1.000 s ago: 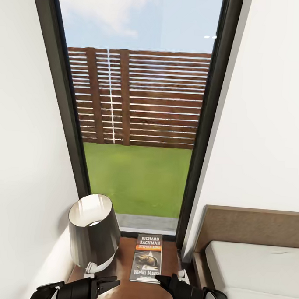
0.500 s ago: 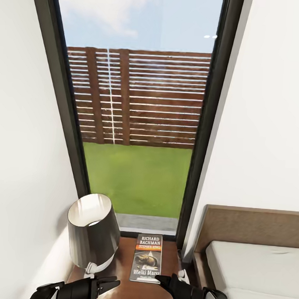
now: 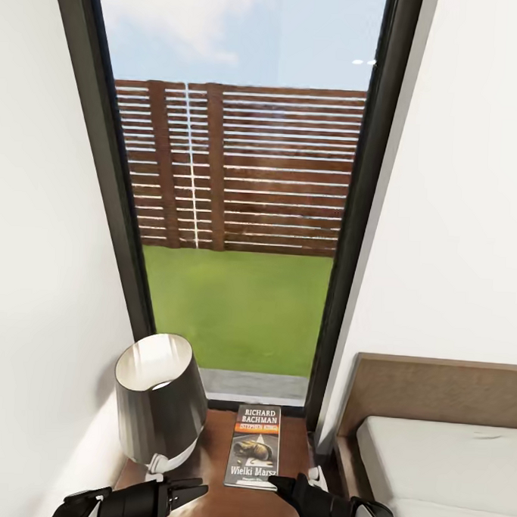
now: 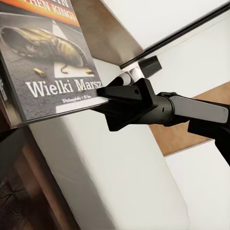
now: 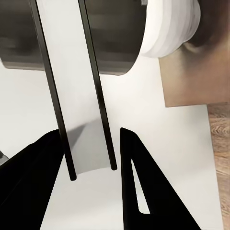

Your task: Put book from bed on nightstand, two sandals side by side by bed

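Head view, book (image 3: 253, 446): held by the right gripper above the nightstand (image 3: 209, 468), beside the lamp (image 3: 160, 401), cover up.
Head view, bed (image 3: 437, 465): right of the nightstand, cut off by the frame edge.
Head view, left gripper (image 3: 189, 488): fingers apart, holding nothing, near the lamp base.
Head view, right gripper (image 3: 284, 484): tip at the book's near corner; jaw state cannot be told here.
Left wrist view: book (image 4: 45, 57) cut off; right gripper (image 4: 115, 93) holding its edge.
Right wrist view: right gripper (image 5: 91, 163) fingers around the book's edge, holding it; lamp (image 5: 158, 28) partly visible, blurred.
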`<state>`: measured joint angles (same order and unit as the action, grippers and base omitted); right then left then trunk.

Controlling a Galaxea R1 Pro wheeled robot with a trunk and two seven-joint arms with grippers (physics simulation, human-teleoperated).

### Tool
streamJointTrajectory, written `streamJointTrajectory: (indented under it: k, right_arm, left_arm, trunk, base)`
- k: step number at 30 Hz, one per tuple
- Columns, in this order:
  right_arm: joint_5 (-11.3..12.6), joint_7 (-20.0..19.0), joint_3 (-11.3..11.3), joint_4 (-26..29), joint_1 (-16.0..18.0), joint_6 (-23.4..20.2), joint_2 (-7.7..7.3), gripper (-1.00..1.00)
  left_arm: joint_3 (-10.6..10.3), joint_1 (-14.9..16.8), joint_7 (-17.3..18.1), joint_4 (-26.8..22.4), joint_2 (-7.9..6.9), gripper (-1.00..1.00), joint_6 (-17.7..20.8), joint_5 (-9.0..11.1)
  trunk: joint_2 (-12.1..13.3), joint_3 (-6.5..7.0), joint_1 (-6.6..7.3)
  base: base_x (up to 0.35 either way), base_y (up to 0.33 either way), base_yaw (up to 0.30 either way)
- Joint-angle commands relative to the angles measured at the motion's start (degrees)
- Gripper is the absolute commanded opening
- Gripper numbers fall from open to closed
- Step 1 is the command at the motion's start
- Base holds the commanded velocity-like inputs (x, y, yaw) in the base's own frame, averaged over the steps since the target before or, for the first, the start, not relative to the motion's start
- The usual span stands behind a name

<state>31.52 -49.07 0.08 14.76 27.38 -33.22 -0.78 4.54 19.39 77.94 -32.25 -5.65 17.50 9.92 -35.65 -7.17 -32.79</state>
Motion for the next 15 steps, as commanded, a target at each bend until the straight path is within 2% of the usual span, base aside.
streamJointTrajectory:
  k: [1,15]
  right_arm:
    - [0.29,-0.05,0.01,0.01,0.04,-0.39,-0.01,-1.00]
    - [0.25,0.08,0.01,0.00,0.04,-0.30,-0.01,-1.00]
  left_arm:
    - [0.03,0.04,0.20,-0.01,-0.02,1.00,0.60,0.10]
    - [0.03,0.04,0.20,0.00,0.04,1.00,0.60,0.10]
  trunk:
    - [-0.51,-0.29,-0.24]
    - [-6.12,-2.80,-3.32]
  base:
    - [0.000,0.000,0.000]
    - [0.000,0.000,0.000]
